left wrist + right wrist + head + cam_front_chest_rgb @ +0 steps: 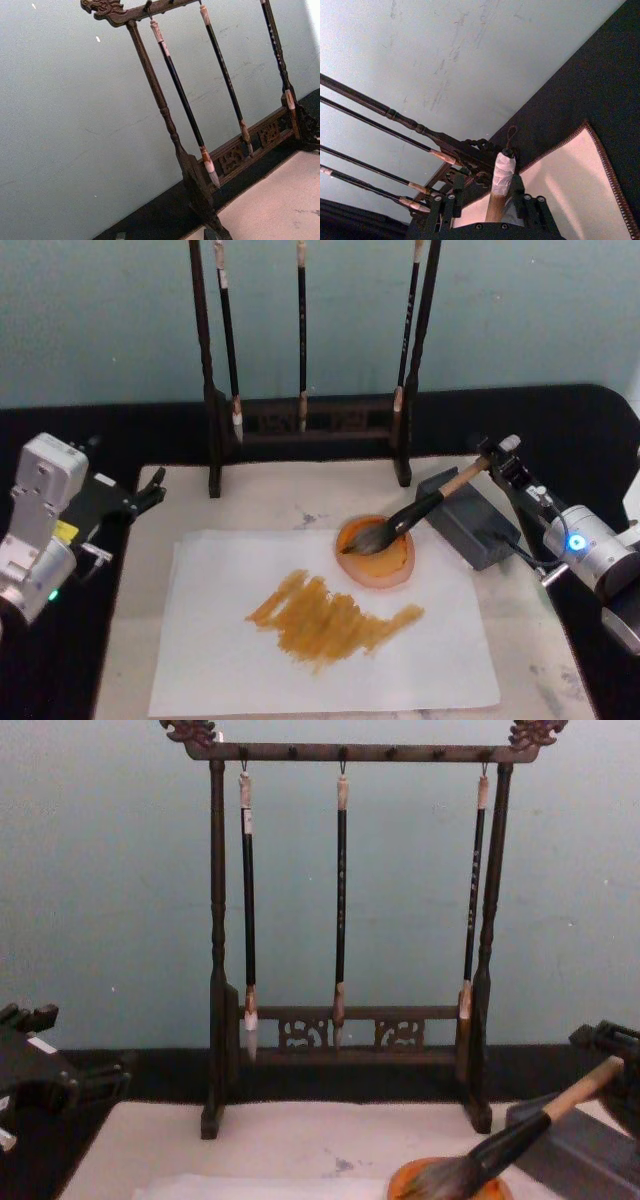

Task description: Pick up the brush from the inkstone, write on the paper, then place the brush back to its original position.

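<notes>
Releasing calls for care: right hand (497, 458) grips the brush (420, 510) handle; bristles rest in the dish (377, 552). Open slowly, withdraw straight. Left hand (150, 490), width indiscernible, idles at the tabletop's left edge.

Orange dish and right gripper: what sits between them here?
In the head view, a dark grey block sits between the orange dish and the right gripper; the brush runs over it, bristles in the dish.

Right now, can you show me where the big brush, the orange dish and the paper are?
big brush (432, 499), head view, on its black neck.
orange dish (393, 567), head view, on its near rim.
paper (220, 650), head view, on a bare white part.
</notes>
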